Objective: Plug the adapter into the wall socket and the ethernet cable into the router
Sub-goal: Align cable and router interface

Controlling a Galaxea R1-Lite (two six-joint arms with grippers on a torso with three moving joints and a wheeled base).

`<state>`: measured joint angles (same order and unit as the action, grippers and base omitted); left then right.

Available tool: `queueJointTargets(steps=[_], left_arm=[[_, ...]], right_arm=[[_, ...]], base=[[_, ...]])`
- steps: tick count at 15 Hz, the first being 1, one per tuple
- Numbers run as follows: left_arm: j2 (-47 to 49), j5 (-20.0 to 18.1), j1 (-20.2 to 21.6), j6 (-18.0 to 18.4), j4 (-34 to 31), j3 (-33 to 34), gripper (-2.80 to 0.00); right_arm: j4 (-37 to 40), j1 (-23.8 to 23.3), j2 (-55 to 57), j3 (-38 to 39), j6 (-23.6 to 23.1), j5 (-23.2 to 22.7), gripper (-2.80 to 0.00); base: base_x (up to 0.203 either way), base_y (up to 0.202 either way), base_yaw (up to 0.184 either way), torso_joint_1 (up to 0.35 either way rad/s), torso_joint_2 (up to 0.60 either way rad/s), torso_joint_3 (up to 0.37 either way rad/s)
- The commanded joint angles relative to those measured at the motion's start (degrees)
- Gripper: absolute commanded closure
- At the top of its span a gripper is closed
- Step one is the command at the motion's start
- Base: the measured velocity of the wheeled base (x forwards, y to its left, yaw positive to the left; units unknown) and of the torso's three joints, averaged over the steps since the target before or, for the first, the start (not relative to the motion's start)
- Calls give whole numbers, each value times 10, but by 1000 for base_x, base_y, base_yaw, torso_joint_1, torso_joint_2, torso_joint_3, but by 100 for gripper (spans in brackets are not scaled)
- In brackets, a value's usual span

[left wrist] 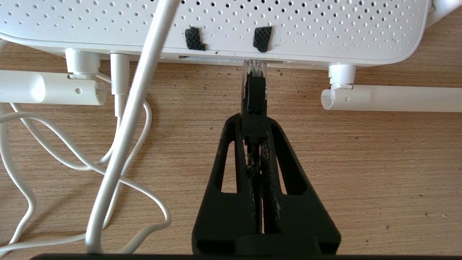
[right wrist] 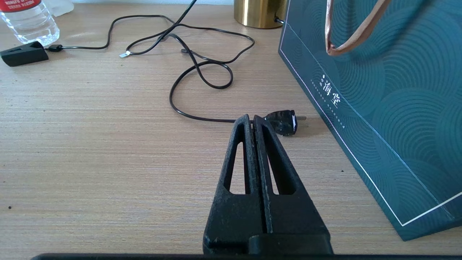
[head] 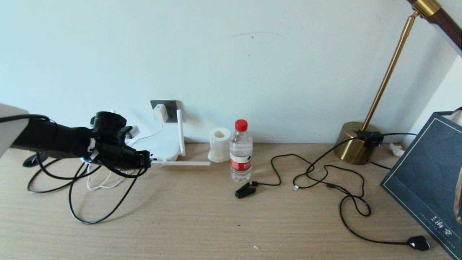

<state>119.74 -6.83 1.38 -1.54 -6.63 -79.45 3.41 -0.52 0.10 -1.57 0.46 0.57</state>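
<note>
The desk (head: 223, 224) was pale wood grain set against a plain white wall, with a brass lamp base (head: 355, 142), a water bottle (head: 240, 151), a toilet roll (head: 219, 144) and a dark paper bag (head: 426, 173) along it. On the wall the adapter (head: 160, 112) sat in the wall socket (head: 166, 105), above the router (head: 162, 146). Only the left wrist view showed the ethernet cable (left wrist: 255, 94) with its clear tip at a port on the router's edge; the head view hid that behind the arm. The left tool (left wrist: 254, 126) was clamped on the cable's black boot. The right tool (right wrist: 251, 121) was closed on nothing, hanging over the desk near a black plug (right wrist: 283, 122).
</note>
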Motion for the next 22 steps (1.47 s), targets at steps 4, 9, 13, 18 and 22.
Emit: queueJointTargets(steps=[4,9,13,18,22], left_arm=[[1,0,0,0,0,-5,0],[3,1,0,4,0,-14,0],[3,1,0,4,0,-15,0],[4,2,0,5,-1,-19,0],[10,2,1,5,-2,-26,0]], right_arm=[[0,0,1,0,0,0,0],[0,0,1,0,1,0,0],[0,0,1,0,1,0,0],[0,0,1,0,1,0,0],[0,0,1,0,1,0,0]], base=[[0,0,0,0,0,0],[0,0,0,0,0,0],[0,0,0,0,0,0],[0,0,0,0,0,0],[0,0,0,0,0,0]])
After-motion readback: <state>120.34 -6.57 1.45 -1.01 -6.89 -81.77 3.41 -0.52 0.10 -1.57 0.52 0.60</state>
